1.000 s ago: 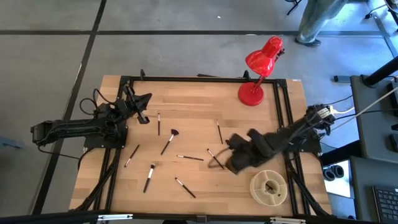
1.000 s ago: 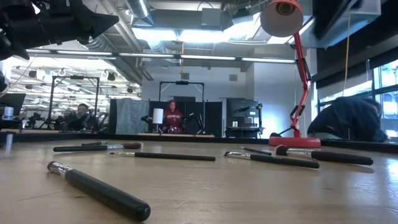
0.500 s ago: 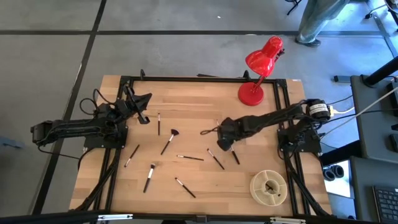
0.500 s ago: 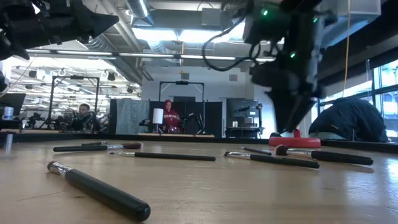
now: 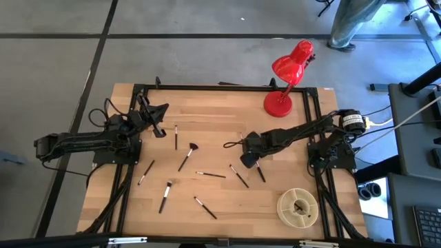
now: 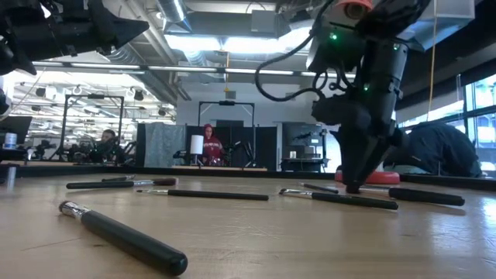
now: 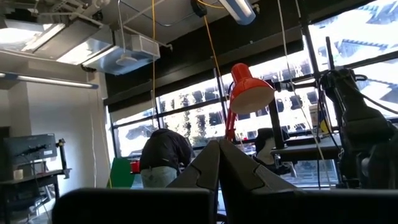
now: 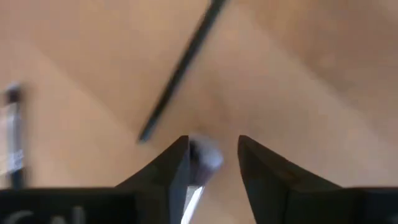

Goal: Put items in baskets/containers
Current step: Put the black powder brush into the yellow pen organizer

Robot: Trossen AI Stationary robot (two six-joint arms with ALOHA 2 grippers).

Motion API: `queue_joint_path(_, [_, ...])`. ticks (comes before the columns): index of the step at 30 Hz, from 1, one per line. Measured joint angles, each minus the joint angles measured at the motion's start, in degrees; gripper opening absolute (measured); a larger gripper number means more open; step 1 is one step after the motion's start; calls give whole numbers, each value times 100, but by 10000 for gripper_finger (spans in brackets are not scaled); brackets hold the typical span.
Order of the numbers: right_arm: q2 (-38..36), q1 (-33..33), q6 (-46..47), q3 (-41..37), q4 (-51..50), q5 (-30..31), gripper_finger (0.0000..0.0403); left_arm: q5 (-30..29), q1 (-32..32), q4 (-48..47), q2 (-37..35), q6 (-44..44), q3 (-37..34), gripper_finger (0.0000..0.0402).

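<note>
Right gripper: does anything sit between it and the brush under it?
Nothing visible does. The right gripper is low over the table, and the right wrist view shows its open fingers straddling the pale tip of a brush, with other brushes nearby. The neighbouring brushes lie apart.

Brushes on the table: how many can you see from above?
8 brushes: two upper left, three lower left, three centre near the right arm's fingers. More may hide underneath.
</note>
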Motion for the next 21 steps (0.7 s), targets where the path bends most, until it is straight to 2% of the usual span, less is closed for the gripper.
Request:
queue_joint_path(5, [67, 44, 12, 0, 4, -358, 95, -4, -2, 0, 1, 1, 0, 5])
queue_joint_path(8, [152, 68, 8, 2, 15, -315, 73, -4, -1, 0, 2, 0, 0, 5])
queue_joint_path(13, [175, 76, -193, 27, 242, -164, 14, -7, -2, 2, 1, 1, 0, 2])
queue_joint_path(17, [-9, 258, -358, 203, 53, -12, 14, -8, -1, 3, 2, 1, 0, 5])
queue_joint_path(21, [-608, 806, -626, 566, -515, 525, 7, -9, -1, 2, 2, 2, 0, 4])
